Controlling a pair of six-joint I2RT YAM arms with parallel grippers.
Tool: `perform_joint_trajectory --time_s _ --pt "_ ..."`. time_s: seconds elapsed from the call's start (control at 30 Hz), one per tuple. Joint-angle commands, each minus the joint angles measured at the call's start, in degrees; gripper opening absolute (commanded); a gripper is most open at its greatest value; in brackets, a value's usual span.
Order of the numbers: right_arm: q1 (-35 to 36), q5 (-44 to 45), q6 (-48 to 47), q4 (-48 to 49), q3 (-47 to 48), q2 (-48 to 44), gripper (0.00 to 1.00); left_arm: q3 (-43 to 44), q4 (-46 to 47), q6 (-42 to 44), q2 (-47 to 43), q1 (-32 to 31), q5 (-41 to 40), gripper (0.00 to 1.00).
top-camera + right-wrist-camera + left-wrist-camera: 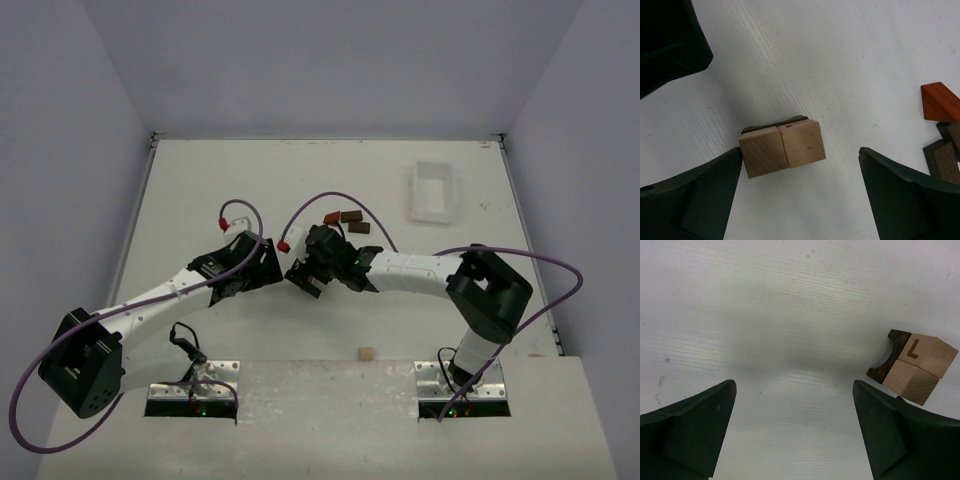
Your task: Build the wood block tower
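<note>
Two light tan cubes [782,147] sit side by side on the table, with a dark brown arch block [771,125] lying against their far side. My right gripper [800,152] is open around them; its left finger [705,195] touches the left cube. In the left wrist view the same cubes [920,367], one marked "L", and the arch [889,357] lie just beyond my right finger. My left gripper [792,390] is open and empty over bare table. In the top view both grippers, left [268,270] and right [305,278], meet at mid-table and hide the cubes.
A reddish block [940,102] and dark brown blocks [945,162] lie right of my right gripper; they show in the top view too [351,220]. A lone tan cube [367,352] sits near the front edge. A white tray [433,192] stands at the back right.
</note>
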Motion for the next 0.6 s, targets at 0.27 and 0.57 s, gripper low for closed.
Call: perform_joint_trajectory --time_s 0.27,0.57 --pt "0.42 -5.48 -0.08 2.72 1.98 -3.55 0.99 -0.23 1.32 0.65 -1.61 -0.52 -0.68 1.00" --pt "-0.49 -3.01 1.74 6.69 -1.82 -13.38 0.99 3.06 -0.03 -0.16 -4.37 -0.52 -1.05 1.00"
